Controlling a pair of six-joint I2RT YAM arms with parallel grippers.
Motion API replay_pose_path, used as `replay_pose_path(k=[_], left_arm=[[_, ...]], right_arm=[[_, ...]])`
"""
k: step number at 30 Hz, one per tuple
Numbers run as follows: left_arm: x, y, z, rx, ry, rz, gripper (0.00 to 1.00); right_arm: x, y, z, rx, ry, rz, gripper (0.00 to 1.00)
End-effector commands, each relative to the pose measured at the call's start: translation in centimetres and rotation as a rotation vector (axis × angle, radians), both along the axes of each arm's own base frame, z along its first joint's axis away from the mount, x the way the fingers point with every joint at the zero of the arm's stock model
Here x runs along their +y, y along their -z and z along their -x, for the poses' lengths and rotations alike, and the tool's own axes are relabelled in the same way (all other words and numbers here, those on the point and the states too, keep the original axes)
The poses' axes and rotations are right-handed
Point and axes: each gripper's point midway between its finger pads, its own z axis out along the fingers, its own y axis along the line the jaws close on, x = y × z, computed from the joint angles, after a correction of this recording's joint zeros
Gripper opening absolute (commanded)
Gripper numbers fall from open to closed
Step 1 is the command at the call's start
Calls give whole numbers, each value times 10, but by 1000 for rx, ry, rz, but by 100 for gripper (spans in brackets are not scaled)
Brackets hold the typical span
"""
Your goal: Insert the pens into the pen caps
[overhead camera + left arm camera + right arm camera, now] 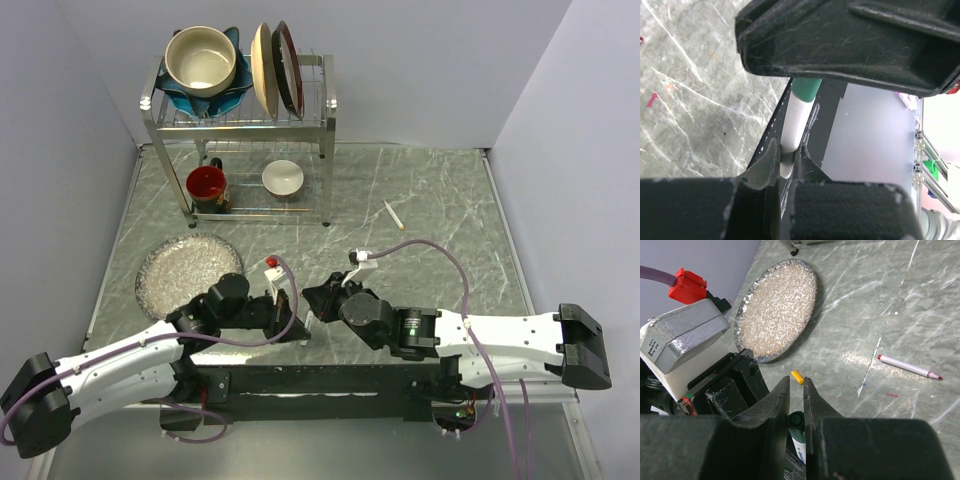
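Grey marble table, walled left, back and right; both arms meet low at its front edge.
The left gripper pinches a white pen; the right gripper clamps the green cap on its end. A yellow cap lies beside the glass plate. A second pen lies well apart on open marble, and the dish rack fills the back.
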Motion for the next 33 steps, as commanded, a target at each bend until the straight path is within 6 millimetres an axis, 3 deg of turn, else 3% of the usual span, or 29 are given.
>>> replay_pose_path(k=[1,5,13,18,22,23,26,29,33], left_arm=[[8,-135,-96,-319,-405,368,1],[14,-135,-101,-324,-427,358,1],[15,-129,-111,-316,-462,335,1],[9,-138,-96,-334,-372,388,1],[5,-145,-75,-348,-265,428,1],[5,-142,-72,-345,-256,427,1],[10,-140,-66,-346,-251,446,1],[14,-140,-64,-351,-266,455,1],[13,-139,-68,-344,-274,443,1]], right_arm=[[7,86,103,239,-386,194,0],[-3,102,110,264,-368,231,0],[6,99,121,294,-390,233,0],[13,76,115,291,-347,158,0],[12,32,92,199,-256,76,19],[10,14,85,168,-243,38,20],[5,-7,72,121,-207,-6,20],[7,-9,71,98,-219,-4,13],[19,2,82,121,-285,16,10]])
